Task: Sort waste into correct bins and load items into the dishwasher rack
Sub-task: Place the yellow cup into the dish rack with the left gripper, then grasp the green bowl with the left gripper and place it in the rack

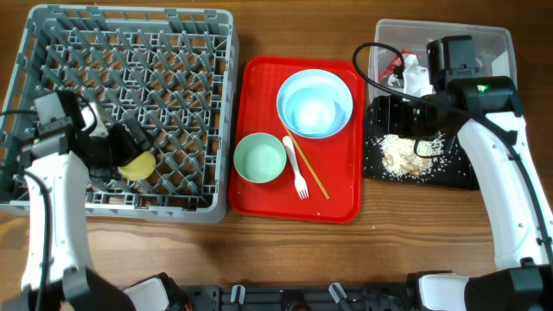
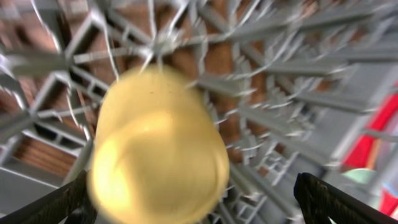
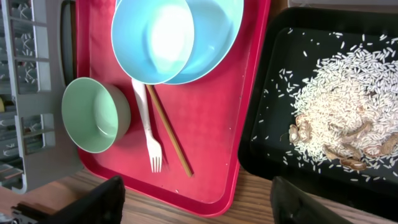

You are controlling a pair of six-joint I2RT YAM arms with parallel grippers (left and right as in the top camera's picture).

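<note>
Resting on rack [image 1: 173, 69], yellow cup [image 2: 155, 143], between spread left fingers [image 2: 50, 208].

Brown wooden table [image 1: 285, 250], grain running left to right, fills the overhead view edge to edge. Light even; shadows soft.

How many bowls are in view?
2: a blue bowl on the plate at the tray's far end, and a green bowl on the tray, nearer the rack. None seems hidden.

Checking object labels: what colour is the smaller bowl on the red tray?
The smaller bowl is pale green, clearest in the right wrist view.
</note>
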